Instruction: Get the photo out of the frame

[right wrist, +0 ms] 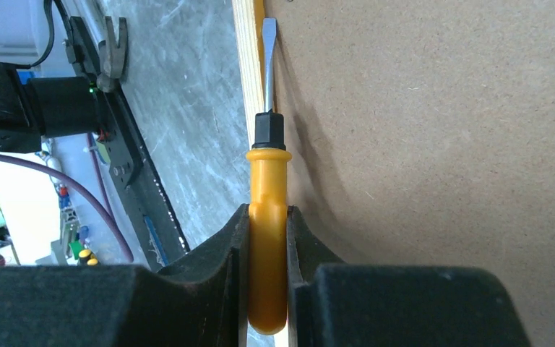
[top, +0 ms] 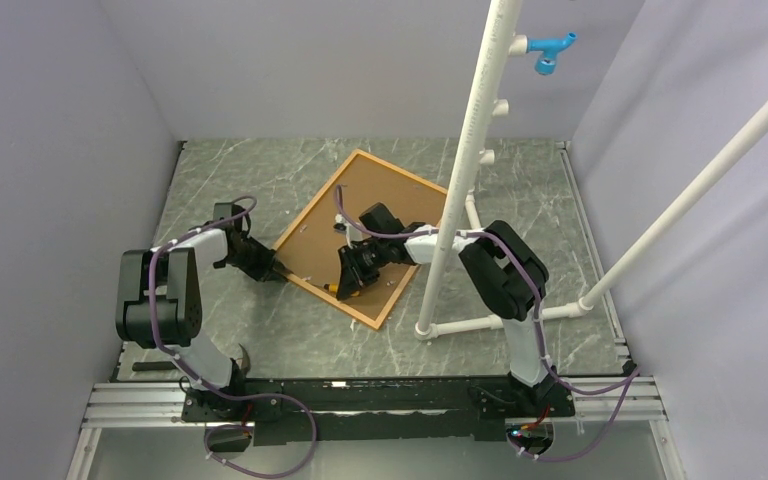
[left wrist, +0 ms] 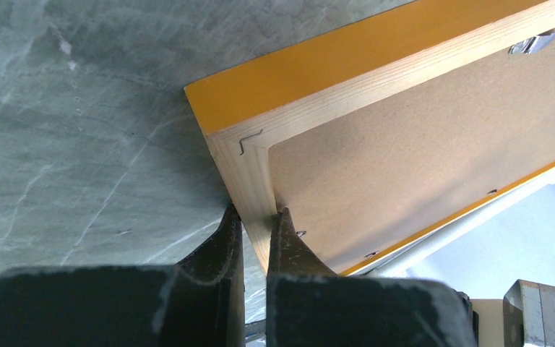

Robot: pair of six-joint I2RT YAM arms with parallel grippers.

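Our left hand (left wrist: 256, 213) clamps a corner rail of the frame (left wrist: 311, 69), which lies back-up on the counter (left wrist: 79, 144). Our right hand (right wrist: 267, 211) clamps the screwdriver (right wrist: 267, 173), blade at the backing board (right wrist: 433, 144) seam. We cannot see the photo. Prying hard could skid the blade or twist the frame free.

L arm (top: 158, 300): elbow raised above its base, forearm reaching fwd and rightward, end held low. L end effector (left wrist: 254, 217) closed down, fingers (left wrist: 225, 242) either side of the frame (left wrist: 318, 79) rim by a corner, pinching it. R arm (top: 505, 270): elbow bent, forearm stretched leftward, tipped down. R end effector (right wrist: 267, 217) clamped on the screwdriver (right wrist: 267, 181) handle, both fingers touching it. Both bases (top: 222, 385) side by side at the near edge.
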